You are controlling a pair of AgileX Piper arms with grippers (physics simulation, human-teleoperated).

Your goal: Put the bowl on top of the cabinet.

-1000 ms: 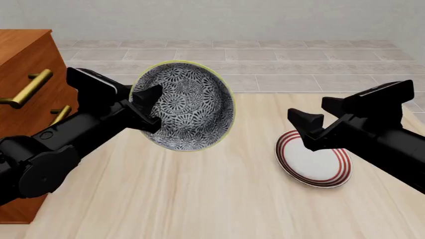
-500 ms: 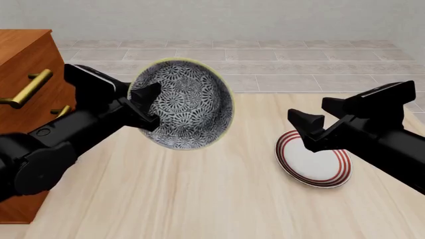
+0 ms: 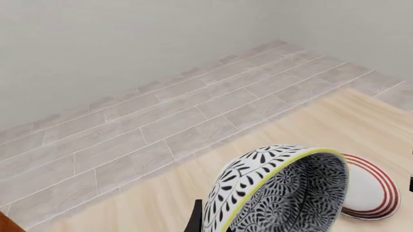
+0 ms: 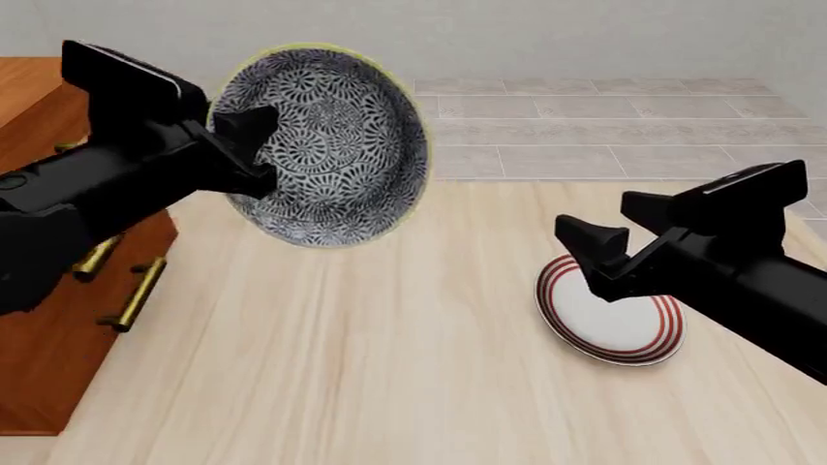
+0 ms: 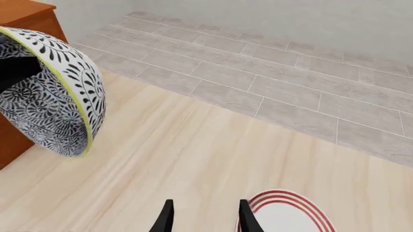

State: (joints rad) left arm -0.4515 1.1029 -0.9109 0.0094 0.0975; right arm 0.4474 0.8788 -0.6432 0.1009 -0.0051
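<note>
The black-and-white patterned bowl (image 4: 323, 145) hangs in the air, tipped on its side with its opening toward the front camera. My left gripper (image 4: 252, 160) is shut on its left rim. The bowl is level with the top of the reddish-brown cabinet (image 4: 52, 329) and just right of it. In the left wrist view the bowl (image 3: 277, 193) fills the lower middle. From the right wrist view the bowl (image 5: 45, 111) shows beside the cabinet (image 5: 29, 17). My right gripper (image 4: 588, 257) stands open over the table, nothing between its fingers (image 5: 166, 220).
A flat white plate with red rings (image 4: 614, 315) lies on the wooden table (image 4: 387, 368) under the right gripper; it shows too as the plate (image 3: 368, 193) and the plate (image 5: 290, 217). Brass handles (image 4: 136, 291) stick out of the cabinet's front. Grey tiled floor lies beyond the table.
The left arm has lifted the bowl upward and to the left, closer to the cabinet's top. The right arm and the plate have stayed put.
</note>
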